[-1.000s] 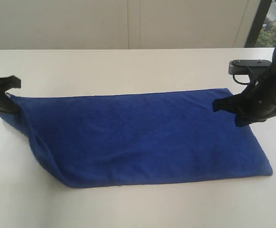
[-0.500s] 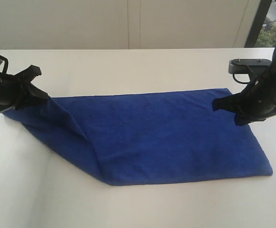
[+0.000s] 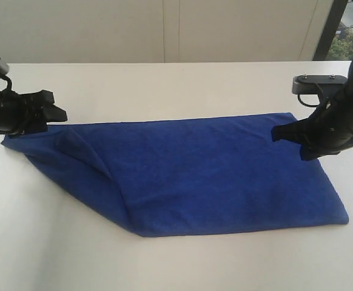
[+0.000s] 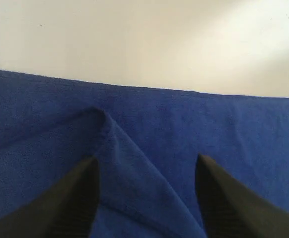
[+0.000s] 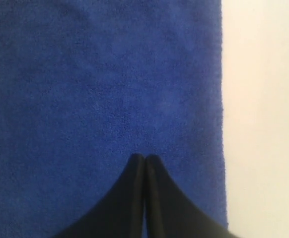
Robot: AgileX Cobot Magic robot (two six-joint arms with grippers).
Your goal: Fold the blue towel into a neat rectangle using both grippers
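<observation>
Jaws of the left gripper (image 4: 147,159) stand wide and hold nothing; those of the right gripper (image 5: 144,157) are pressed together, with no cloth visibly pinched. The blue towel (image 3: 213,176) lies flat across the middle of the white table (image 3: 164,85), its left end doubled over in a slanting flap. I judge one fold laid and released but not yet tidy. The next move calls for a fresh grip on a corner and squaring that skewed end.

The exterior view alone gives the whole outline. The left wrist view shows a raised crease between its fingers (image 4: 85,198). The right wrist view shows the straight side hem.
</observation>
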